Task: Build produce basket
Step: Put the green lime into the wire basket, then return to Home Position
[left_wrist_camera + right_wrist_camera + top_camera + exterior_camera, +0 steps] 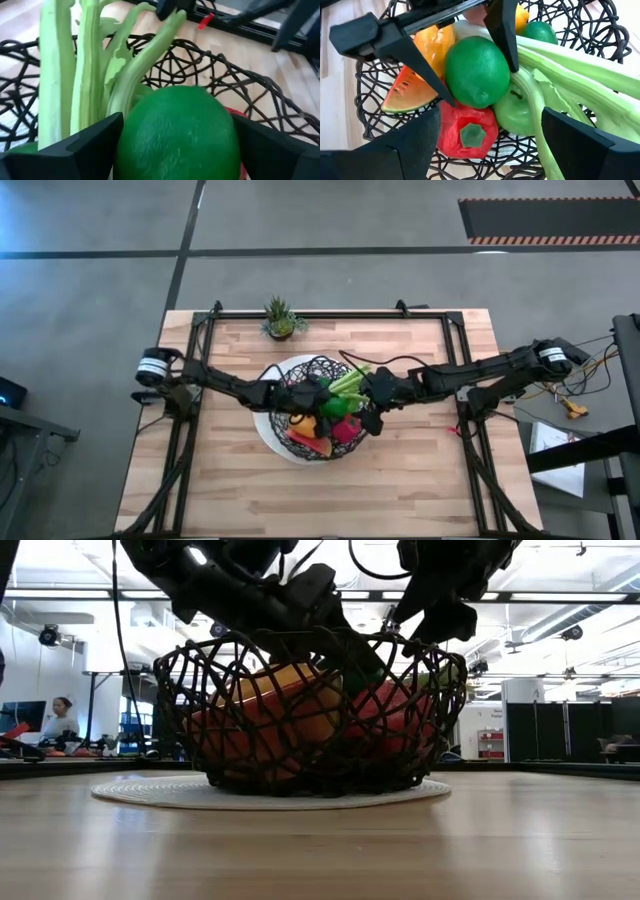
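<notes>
The right wrist view shows the step most plainly: a lime (476,75) is being set among the produce in the basket (365,100), and the left gripper (475,67) stands over it with a finger (502,30) down each side. The fingers are spread about as wide as the lime itself, flanking it closely; whether they are pressing it cannot be told, so it is judged that the lime is being let go rather than gripped. Under the left gripper the lime is seated on a red pepper (467,132), with a watermelon slice (410,92) and an orange piece (435,42) to one side and a celery stalk (570,70) and a green apple (517,112) to the other.

The next move is judged to call for a straight lift of the left gripper, fingers kept spread, so that the lime is not dragged off its perch or rolled against the celery stalk. The wire rim close around must also be cleared.

In the high view the left arm (225,383) is seen reaching in from its side, wrist bent down into the basket. The right gripper (372,402) is held over the opposite edge of the basket, just beside the produce, its fingers spread and nothing between them.
</notes>
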Available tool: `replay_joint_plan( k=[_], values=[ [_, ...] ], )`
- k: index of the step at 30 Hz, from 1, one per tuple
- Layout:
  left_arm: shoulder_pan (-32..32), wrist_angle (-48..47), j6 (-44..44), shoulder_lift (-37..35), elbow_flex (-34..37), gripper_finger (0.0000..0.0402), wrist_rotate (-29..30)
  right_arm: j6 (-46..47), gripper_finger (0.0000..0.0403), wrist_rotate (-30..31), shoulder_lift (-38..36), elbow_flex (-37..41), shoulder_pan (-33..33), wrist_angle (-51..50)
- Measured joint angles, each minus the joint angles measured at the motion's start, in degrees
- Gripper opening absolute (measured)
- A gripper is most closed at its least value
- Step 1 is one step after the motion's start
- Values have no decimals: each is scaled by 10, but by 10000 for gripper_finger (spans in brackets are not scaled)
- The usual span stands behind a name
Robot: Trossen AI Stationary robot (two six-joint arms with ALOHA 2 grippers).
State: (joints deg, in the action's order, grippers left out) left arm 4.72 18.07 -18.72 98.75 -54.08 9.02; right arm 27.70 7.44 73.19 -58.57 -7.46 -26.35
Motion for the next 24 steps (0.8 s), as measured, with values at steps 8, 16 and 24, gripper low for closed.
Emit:
replay_joint_plan(
  k=[8,16,24],
  values=[
    [-6,-44,15,-14,-6,341,-25,-3,327,0,-4,0,0,-12],
    [-14,-92,29,-54,-5,341,-29,2,327,0,-27,0,0,-55],
    [-35,-166,27,-98,-28,341,-77,7,327,-62,-47,-13,8,-109]
  ],
)
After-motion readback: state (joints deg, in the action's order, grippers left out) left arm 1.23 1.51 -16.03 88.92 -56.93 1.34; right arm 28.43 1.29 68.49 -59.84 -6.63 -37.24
